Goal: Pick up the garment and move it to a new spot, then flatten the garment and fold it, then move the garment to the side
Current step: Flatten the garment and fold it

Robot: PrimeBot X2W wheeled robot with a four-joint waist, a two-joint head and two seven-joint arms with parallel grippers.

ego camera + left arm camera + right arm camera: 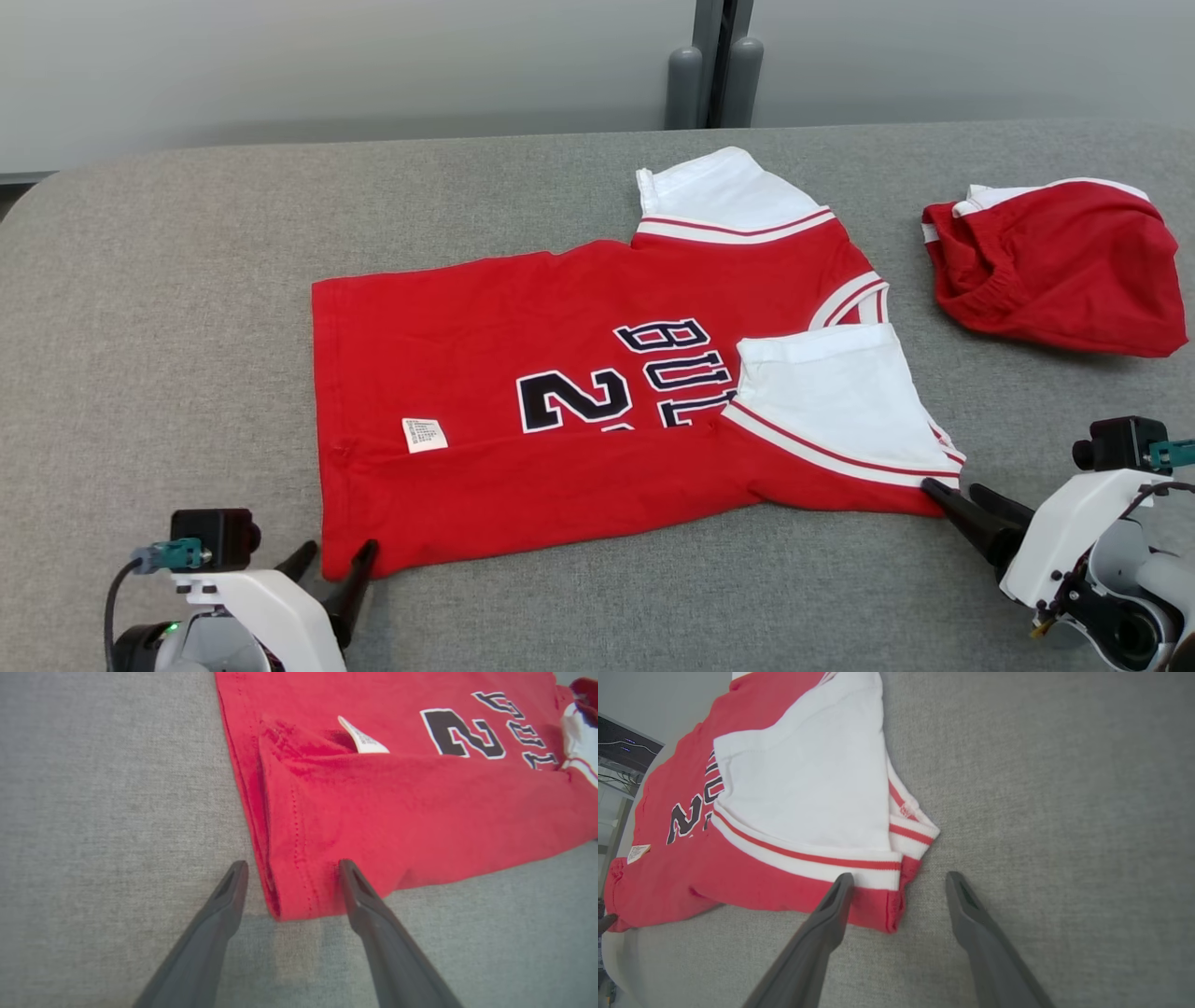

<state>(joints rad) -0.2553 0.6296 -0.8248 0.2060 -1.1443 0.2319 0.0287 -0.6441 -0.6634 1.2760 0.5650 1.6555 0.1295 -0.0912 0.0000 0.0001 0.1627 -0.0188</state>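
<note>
- Nearest us, our left gripper [339, 551] stands wide open and holds nothing. The hem corner of the red shirt [523, 317] lies between its fingers.
- Our right gripper [952, 487] is also wide open and empty. It straddles the shirt's corner just below the white sleeve [831, 392].
- The shirt lies spread near the middle of the grey table [187, 280]. Its near edge is folded over, cutting off the black number, and a white label [425, 435] shows.
- Farther right, well apart, a second red garment [1055, 271] lies bunched.
</note>
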